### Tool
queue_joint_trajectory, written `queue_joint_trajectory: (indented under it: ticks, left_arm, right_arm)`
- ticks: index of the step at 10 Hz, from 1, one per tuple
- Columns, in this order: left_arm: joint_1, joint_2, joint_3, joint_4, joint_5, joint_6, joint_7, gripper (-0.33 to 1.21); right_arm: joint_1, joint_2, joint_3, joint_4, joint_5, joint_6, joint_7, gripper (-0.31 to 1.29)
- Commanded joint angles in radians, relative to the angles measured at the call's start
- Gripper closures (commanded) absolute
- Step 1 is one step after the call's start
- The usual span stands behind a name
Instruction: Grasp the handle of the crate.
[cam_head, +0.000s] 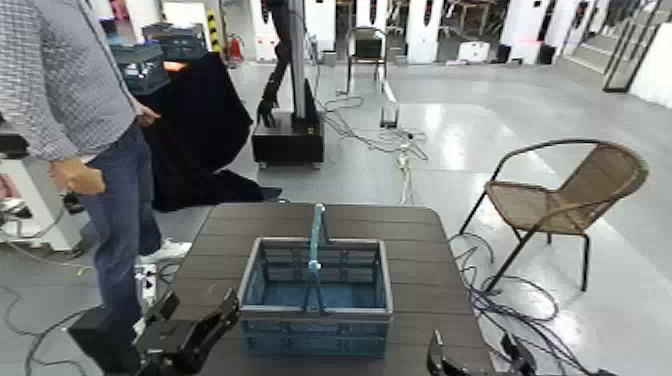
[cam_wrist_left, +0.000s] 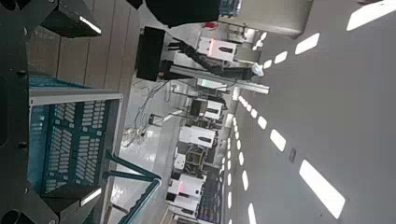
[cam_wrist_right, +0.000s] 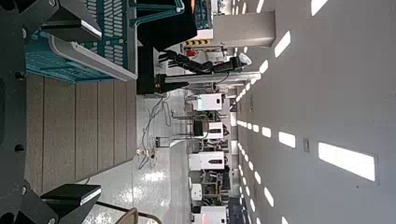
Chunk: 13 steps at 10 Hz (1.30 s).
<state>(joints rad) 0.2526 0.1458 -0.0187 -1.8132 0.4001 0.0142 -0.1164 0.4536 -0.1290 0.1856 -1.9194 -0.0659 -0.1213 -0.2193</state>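
Both claws hang low beside the crate (cam_head: 314, 296), left claw (cam_head: 205, 335) released, right claw (cam_head: 478, 362) released; either could bump the rim and miss the thin handle (cam_head: 316, 250).

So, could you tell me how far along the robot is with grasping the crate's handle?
Early stage. Done: the crate sits on the table with its teal handle standing upright, untouched. In hand: the left gripper hangs open beside the crate's left wall; the right gripper waits open at the table's near right corner. Left: reaching the handle and closing on it.
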Motion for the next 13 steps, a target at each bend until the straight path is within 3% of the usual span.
queue_joint_trajectory:
  ticks: [1, 3, 7, 10, 13]
  left_arm:
    - [-0.072, 0.046, 0.002, 0.003, 0.144, 0.148, -0.002, 0.11]
    - [-0.153, 0.097, -0.001, 0.025, 0.25, 0.277, -0.012, 0.11]
    - [-0.314, 0.149, -0.032, 0.147, 0.493, 0.449, -0.032, 0.11]
    - [-0.431, 0.219, -0.084, 0.258, 0.683, 0.523, -0.032, 0.11]
    - [-0.541, 0.232, -0.127, 0.385, 0.755, 0.589, -0.065, 0.11]
  right_arm:
    - [-0.004, -0.001, 0.003, 0.002, -0.003, 0.003, 0.0, 0.15]
    - [-0.01, -0.004, 0.009, 0.007, -0.006, 0.005, 0.0, 0.15]
    - [-0.015, -0.007, 0.012, 0.011, -0.008, 0.003, 0.0, 0.15]
    - [-0.021, -0.011, 0.018, 0.017, -0.015, 0.002, 0.0, 0.15]
    - [-0.023, -0.009, 0.02, 0.017, -0.015, 0.0, 0.0, 0.15]
